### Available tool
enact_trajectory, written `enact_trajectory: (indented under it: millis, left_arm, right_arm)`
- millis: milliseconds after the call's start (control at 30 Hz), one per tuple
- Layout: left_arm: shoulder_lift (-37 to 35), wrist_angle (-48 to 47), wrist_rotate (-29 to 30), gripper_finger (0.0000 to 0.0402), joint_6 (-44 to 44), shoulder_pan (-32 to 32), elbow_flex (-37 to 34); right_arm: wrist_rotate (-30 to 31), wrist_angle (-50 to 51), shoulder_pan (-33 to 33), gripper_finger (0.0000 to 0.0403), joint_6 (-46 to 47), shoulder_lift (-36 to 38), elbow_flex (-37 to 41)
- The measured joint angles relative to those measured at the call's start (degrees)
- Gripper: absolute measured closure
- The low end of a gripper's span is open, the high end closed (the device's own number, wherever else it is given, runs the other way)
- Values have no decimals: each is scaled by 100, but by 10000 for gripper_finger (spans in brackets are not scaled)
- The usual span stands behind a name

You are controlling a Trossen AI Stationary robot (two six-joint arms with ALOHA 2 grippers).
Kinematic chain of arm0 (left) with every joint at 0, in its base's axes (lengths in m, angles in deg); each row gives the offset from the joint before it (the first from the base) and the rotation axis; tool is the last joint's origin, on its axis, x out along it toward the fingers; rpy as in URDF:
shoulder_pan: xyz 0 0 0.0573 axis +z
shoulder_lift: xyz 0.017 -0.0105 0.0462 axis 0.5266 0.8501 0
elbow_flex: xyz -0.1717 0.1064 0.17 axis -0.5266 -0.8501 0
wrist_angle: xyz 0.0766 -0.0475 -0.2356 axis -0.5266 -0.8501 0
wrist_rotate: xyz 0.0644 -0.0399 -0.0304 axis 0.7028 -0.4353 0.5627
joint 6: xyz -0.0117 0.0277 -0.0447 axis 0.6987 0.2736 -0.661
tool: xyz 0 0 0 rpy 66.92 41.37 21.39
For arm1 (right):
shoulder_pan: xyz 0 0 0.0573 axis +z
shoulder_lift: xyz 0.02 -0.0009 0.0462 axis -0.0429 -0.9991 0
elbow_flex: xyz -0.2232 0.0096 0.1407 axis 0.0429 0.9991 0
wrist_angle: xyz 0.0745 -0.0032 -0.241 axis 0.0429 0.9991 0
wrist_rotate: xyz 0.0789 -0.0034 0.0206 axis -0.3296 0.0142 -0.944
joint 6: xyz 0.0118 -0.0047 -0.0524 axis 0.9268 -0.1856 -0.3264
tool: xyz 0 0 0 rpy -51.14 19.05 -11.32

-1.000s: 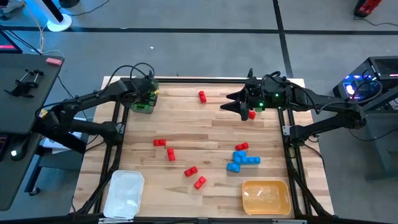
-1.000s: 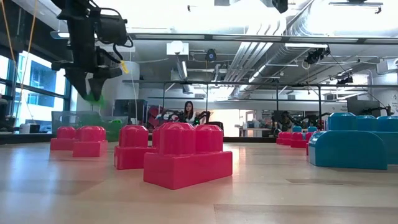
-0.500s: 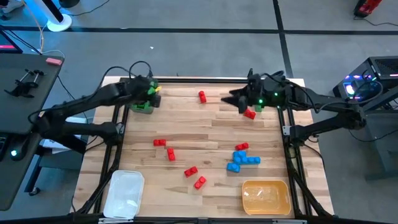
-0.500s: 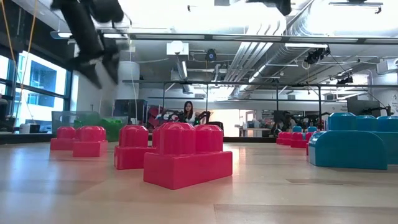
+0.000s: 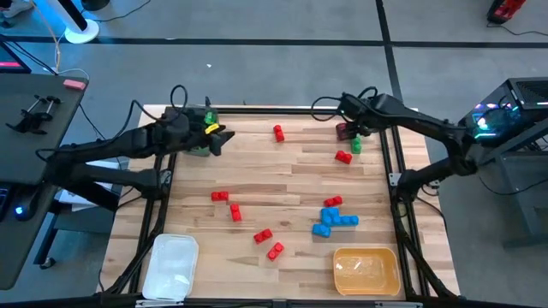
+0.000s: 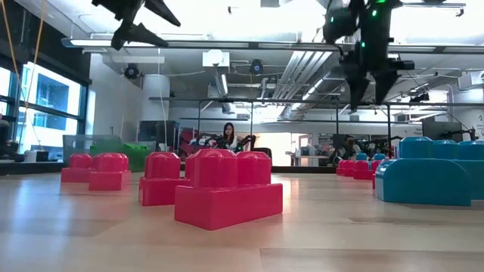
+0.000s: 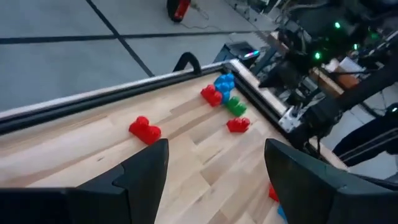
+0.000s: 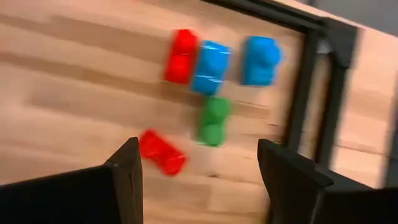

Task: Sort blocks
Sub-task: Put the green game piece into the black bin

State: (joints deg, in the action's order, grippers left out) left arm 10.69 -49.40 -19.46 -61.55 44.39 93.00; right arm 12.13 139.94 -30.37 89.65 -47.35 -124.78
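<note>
Both arms reach over the far side of the wooden bench (image 5: 291, 184). The left pincer (image 5: 216, 137) hangs above the far left corner with its fingers spread and nothing between them, beside a green tray (image 5: 198, 150) lying at that corner. The right pincer (image 5: 346, 130) hovers at the far right corner, jaws apart and empty, directly over a small group of blocks; its wrist view shows a red block (image 8: 181, 56) touching a blue block (image 8: 210, 67), a second blue block (image 8: 260, 60) just beside them near the bench's dark frame, a green block (image 8: 213, 121) below the pair, and a loose red block (image 8: 161, 152) a little apart. A single red block (image 5: 279, 133) lies between the two pincers on the far edge. Four more red blocks (image 5: 233, 211) are scattered across the middle, and a blue cluster (image 5: 334, 222) with a red piece sits toward the right. At the near edge stand a white tray (image 5: 171, 267) on the left and a yellow tray (image 5: 366, 270) on the right.
</note>
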Motion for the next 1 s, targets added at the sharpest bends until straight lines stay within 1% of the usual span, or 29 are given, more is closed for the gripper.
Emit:
enact_trajectory:
  millis: [133,200,233,333,467,533,600,700,767,900,1000]
  left_arm:
    - [129,7,-44,149,-32,-134,-1]
    - [163,-1,-70,149,-32,-215,-4]
    - [174,0,-70,149,-32,-268,-4]
    - [184,-1,-71,149,-34,-415,-4]
    - [181,1,-37,149,-32,-578,-4]
    - [184,1,-1,149,-32,-600,-4]
    - [181,3,65,149,-32,-600,-4]
    - [184,2,151,149,-34,-594,-4]
    - [184,5,157,149,-32,-592,-4]
    - [184,9,158,149,-199,-592,-4]
    - [184,9,160,149,-229,-592,-4]
  right_arm:
    - [152,-27,-219,194,-126,-346,0]
    - [134,-270,-314,194,-251,-444,93]
    - [-20,-439,-379,194,-293,-451,222]
    - [-751,-930,-582,194,-343,-329,876]
    - [-1058,-1464,-752,194,-103,149,1886]
    - [-1178,-1766,-780,194,-26,393,2201]
    - [-1066,-2027,-767,194,37,545,2393]
    - [-816,-2419,-755,194,150,470,2587]
    - [-669,-2755,-778,194,185,307,2669]
    - [-303,-3030,-896,194,356,-130,2710]
    - [-265,-3231,-976,194,353,-407,2710]
